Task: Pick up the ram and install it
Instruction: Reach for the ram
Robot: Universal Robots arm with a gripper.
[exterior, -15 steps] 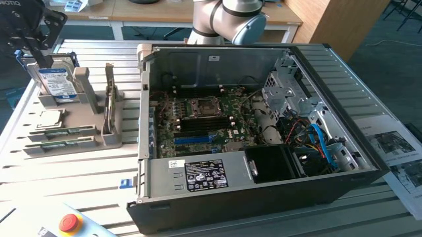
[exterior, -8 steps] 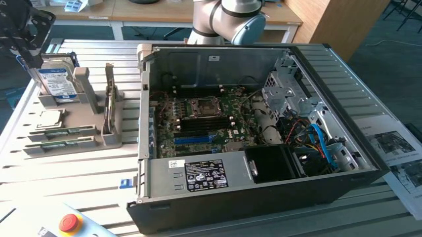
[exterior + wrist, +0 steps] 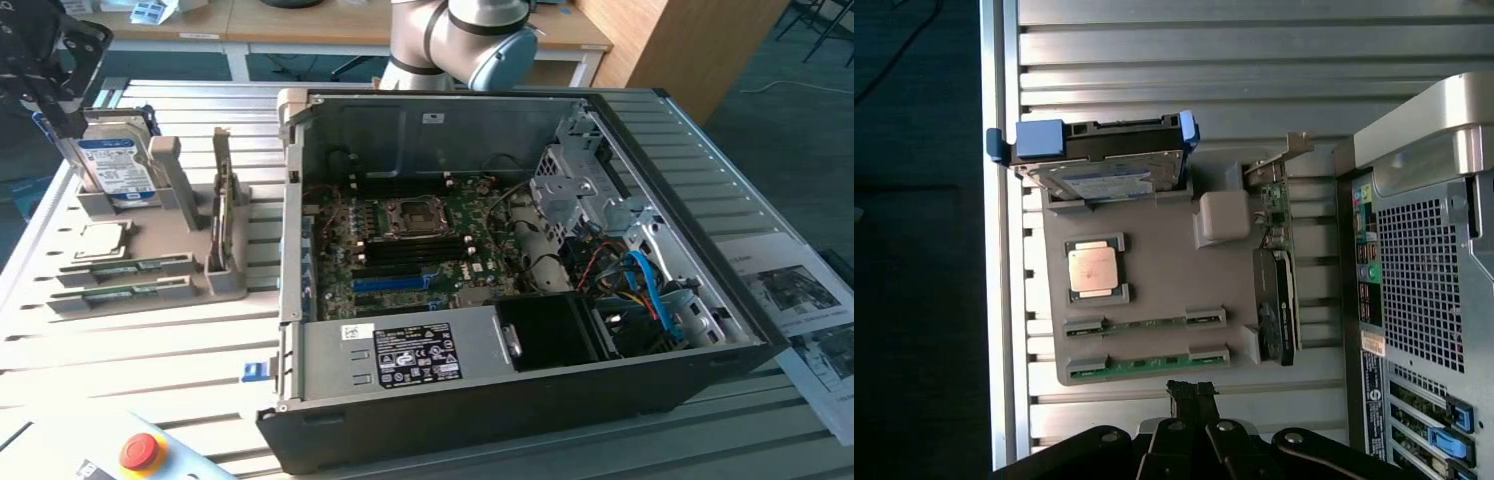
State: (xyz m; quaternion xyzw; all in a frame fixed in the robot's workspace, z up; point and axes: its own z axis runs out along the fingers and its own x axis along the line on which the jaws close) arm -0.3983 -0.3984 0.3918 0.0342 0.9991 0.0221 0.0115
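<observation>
The case (image 3: 534,400) is standing open on the slatted surface (image 3: 160,340), and the grey holder (image 3: 1164,260) is sitting just beside it, on the exterior view's left. The ram (image 3: 1149,362) is standing on its long edge in the holder's outermost groove, with a twin stick (image 3: 1144,322) in the groove next to it. The pincer (image 3: 1191,392) is hanging above that end of the holder with its tips pressed together, gripping nothing.

The step in hand looks like the approach to the pick. To do it well, the tips will probably need to part just wider than the board's thickness, line up across the stick's long edges near its middle, and come straight down, so they are not catching the end clips or nudging the twin. A gentle squeeze on the bare edges should suit better than pressing on the chips.

The surface is showing ribbed, pale metal that glares in the light. The case is combining dark outer walls with dull sheet steel and perforated mesh at the back. The holder is looking like matte moulded plastic with stepped pockets. The hard drive (image 3: 1099,165) is standing on edge, silver between blue rails. The ram is appearing thin, rigid and green, probably slippery on its faces.
</observation>
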